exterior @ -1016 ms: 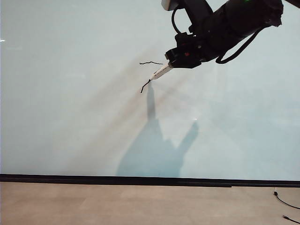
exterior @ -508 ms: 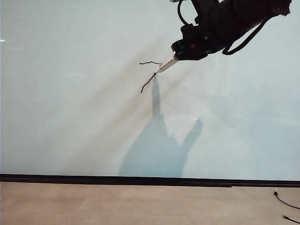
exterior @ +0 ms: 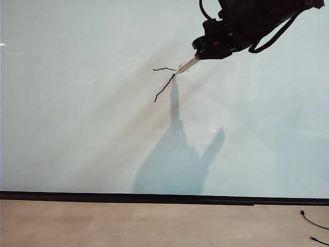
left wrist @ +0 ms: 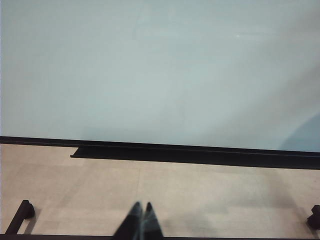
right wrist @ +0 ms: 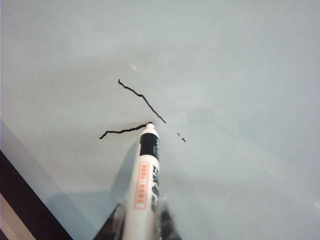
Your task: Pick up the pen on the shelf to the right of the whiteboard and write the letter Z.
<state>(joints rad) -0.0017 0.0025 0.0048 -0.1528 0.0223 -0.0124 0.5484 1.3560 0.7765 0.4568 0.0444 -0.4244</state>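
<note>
The whiteboard fills the exterior view. My right gripper reaches in from the upper right, shut on the pen, a slim white marker. Its black tip touches the board just below a short horizontal stroke, at the upper end of a diagonal stroke running down-left; these two lines are what shows of the letter Z. In the right wrist view the pen stands between the fingers of the right gripper, its tip at the end of the diagonal stroke. My left gripper is shut and holds nothing, low over the floor. The shelf is out of view.
A black strip runs along the board's bottom edge above the tan floor. Cables lie on the floor at the lower right. The arm's shadow falls on the board. A black ledge and dark stand feet show near my left gripper.
My right gripper has moved up and to the right with the pen's tip on the board. The diagonal stroke has grown from its lower end up toward the horizontal stroke.
</note>
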